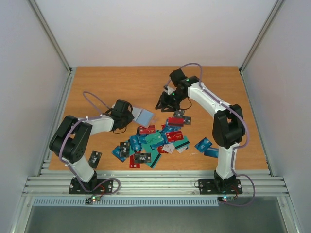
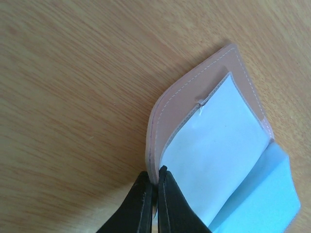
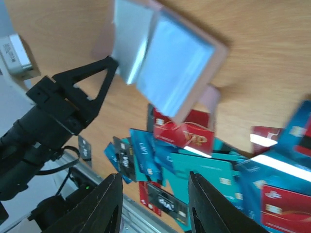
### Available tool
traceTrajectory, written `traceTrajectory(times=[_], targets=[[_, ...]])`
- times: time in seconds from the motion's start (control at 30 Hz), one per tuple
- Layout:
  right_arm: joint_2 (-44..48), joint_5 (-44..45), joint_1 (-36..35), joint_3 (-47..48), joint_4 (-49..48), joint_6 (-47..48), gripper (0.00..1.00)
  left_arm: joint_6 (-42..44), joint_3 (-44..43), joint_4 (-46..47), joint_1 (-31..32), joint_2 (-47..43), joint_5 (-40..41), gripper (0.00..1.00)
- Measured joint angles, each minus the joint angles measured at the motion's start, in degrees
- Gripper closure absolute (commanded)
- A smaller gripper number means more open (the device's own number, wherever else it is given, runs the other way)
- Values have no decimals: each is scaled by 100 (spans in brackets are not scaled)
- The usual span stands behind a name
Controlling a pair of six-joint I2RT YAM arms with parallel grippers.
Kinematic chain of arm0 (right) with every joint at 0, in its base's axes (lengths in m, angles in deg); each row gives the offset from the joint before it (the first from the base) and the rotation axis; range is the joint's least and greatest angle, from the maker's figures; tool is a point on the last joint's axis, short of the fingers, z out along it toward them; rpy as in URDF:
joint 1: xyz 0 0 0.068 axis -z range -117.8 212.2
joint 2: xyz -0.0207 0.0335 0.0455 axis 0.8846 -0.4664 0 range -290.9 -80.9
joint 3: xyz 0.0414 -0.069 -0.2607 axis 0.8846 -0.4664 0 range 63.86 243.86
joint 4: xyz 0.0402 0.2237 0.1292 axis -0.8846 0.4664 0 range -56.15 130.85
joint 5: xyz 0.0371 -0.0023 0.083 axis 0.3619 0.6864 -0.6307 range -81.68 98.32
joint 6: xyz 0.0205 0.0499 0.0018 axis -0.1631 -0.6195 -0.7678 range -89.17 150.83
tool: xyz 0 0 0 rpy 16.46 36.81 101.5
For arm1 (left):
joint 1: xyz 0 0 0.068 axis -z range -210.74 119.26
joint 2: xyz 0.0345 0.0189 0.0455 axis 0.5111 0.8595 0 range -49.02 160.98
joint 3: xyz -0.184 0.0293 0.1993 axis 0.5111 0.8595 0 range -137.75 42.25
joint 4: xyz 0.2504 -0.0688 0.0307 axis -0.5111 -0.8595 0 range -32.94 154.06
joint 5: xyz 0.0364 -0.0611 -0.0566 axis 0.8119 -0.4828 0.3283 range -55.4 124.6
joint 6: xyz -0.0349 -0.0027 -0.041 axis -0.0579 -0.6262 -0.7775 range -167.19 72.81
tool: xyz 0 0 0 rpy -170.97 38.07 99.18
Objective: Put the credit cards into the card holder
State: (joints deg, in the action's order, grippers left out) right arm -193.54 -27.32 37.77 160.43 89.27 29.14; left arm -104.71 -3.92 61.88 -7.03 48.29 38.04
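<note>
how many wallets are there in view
1. The wallet is open left of centre, just behind the pile of cards, with one edge pinched by the left fingers. The pile could hide another.

A robot lab cell: white panels (image 1: 146, 29) enclose a wooden tabletop (image 1: 146, 82), with aluminium rails (image 1: 155, 184) along its near edge.

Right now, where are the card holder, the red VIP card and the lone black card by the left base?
card holder (image 2: 218, 145): left wrist view, on its pale inner pocket.
red VIP card (image 3: 187, 137): right wrist view, on its lettering.
lone black card (image 1: 95, 158): top view, its middle.
</note>
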Motion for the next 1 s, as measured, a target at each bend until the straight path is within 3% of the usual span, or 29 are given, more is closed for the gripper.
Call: traceTrajectory(times=[0.23, 0.6, 0.67, 0.77, 0.83, 1.0], targets=[[-662, -232, -549, 256, -372, -503, 68, -688, 0, -105, 55, -39, 101, 95], [-1978, -262, -560, 726, -505, -754, 72, -1215, 50, -463, 55, -315, 15, 87], [-2096, -262, -564, 815, -505, -772, 73, -1222, 55, -525, 52, -343, -26, 79], [-2299, -273, -570, 1080, -448, -778, 73, -1078, 57, -717, -2, -472, -57, 43], [-2402, -247, -570, 1272, -396, -767, 73, -927, 59, -984, -101, -728, -72, 28], [-2618, -179, -570, 1681, -105, -643, 73, -101, -103, -1937, -616, -1858, 26, 28]])
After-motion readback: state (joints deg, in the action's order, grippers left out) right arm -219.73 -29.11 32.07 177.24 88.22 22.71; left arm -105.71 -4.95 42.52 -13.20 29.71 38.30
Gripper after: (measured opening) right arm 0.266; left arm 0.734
